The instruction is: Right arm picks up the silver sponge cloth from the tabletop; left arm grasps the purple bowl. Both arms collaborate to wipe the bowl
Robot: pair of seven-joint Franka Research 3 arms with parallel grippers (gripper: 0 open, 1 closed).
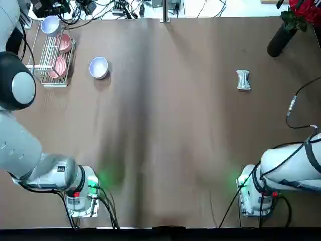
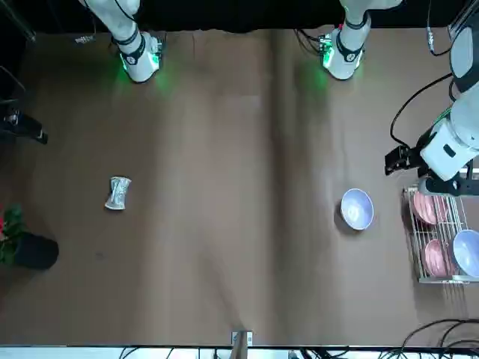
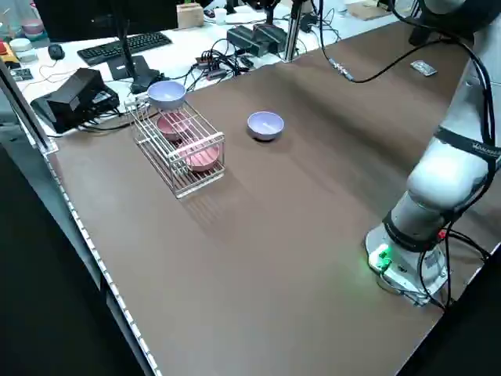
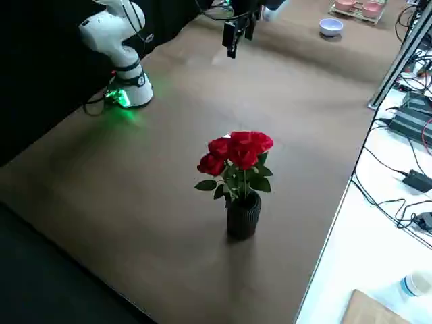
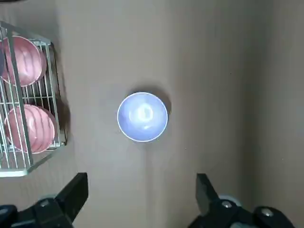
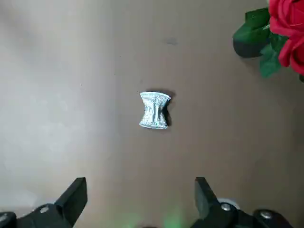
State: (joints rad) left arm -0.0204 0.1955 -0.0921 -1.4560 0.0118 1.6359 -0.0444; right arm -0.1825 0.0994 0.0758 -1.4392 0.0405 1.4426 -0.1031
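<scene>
Lying beyond spread fingers (image 5: 76, 194): purple bowl (image 5: 142, 117)

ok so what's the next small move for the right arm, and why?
Probably lower the open right gripper straight onto the crumpled silver sponge cloth. It lies alone on the brown tabletop, nothing held yet. The open left gripper likewise hangs above the pale purple bowl.
</scene>
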